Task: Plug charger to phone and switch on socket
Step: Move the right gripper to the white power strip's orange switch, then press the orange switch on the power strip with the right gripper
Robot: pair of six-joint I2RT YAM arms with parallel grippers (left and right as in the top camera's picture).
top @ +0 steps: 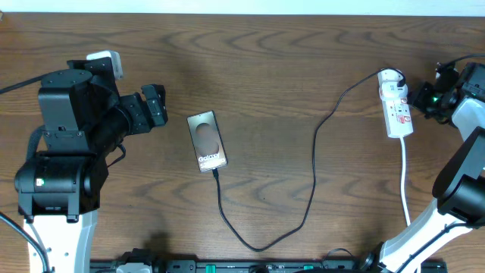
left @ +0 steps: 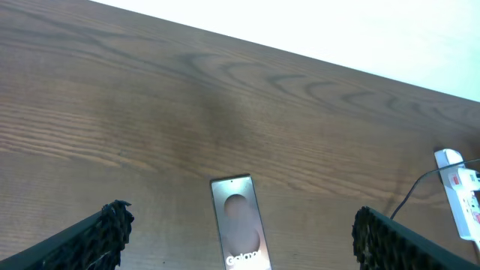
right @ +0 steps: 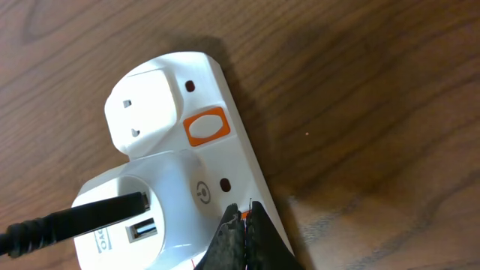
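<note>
The bronze phone [top: 207,140] lies flat left of the table's centre, lettering up; it also shows in the left wrist view [left: 238,223]. The black charger cable [top: 312,178] runs from the phone's near end, loops toward the front edge, and rises to the white socket strip [top: 395,106]. In the right wrist view its black plug [right: 90,216] sits in an adapter on the strip [right: 161,105]. My right gripper [right: 244,225] is shut, its tips pressed on the strip over an orange switch. A second orange switch [right: 205,126] is uncovered. My left gripper [left: 244,225] is open, left of the phone and apart from it.
The strip's white cord [top: 405,182] runs toward the front edge on the right. The right arm [top: 462,174] stands along the right side, the left arm's base [top: 61,167] at the left. A white wall edge [left: 337,30] borders the table's far side.
</note>
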